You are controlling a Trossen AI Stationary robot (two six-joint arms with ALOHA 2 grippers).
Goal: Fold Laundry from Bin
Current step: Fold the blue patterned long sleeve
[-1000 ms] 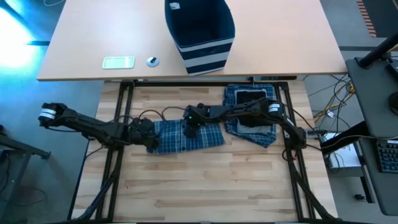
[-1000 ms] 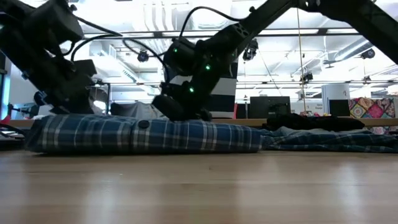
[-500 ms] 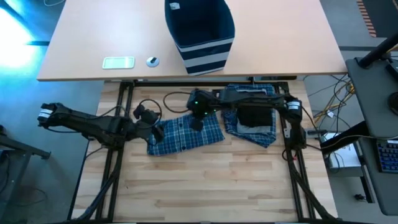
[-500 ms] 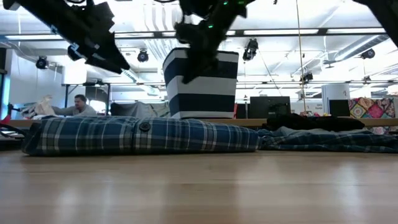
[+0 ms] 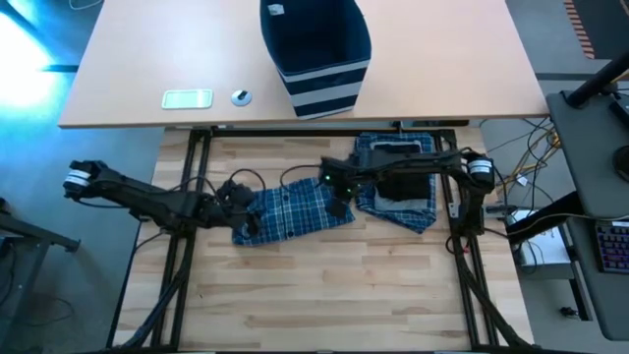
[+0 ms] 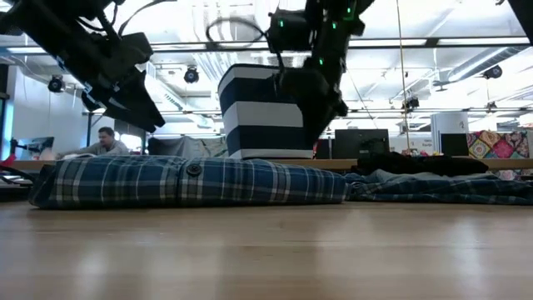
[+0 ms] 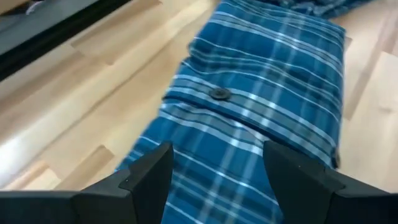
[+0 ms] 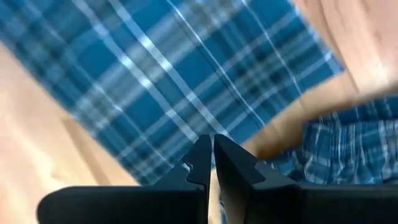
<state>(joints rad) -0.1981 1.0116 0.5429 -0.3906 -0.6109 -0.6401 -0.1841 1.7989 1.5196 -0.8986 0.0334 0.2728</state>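
A pale slatted wooden desk fills the near ground, with a tan desk behind it and an open office beyond.

Nearest the camera in the low view lies the folded plaid garment, a flat rectangle with a button on top, resting at the centre of the slatted desk. A second ago both end effectors pressed down on it; now both have lifted clear and nothing touches it. The left end effector hangs over the garment's 9 o'clock end, its fingers spread apart and empty. The right end effector has swung from the garment's middle to its 3 o'clock edge, its fingers pressed together with nothing between them.

Just beyond, at 3 o'clock of the folded piece, sits the stack of finished laundry: more plaid cloth with a small black piece on top. Farther off, at 12 o'clock on the tan desk, stands the striped bin; its inside shows only dark fabric, though its floor is hard to read.

The release suggests the fold is judged complete. Likely next comes moving this piece toward the stack.
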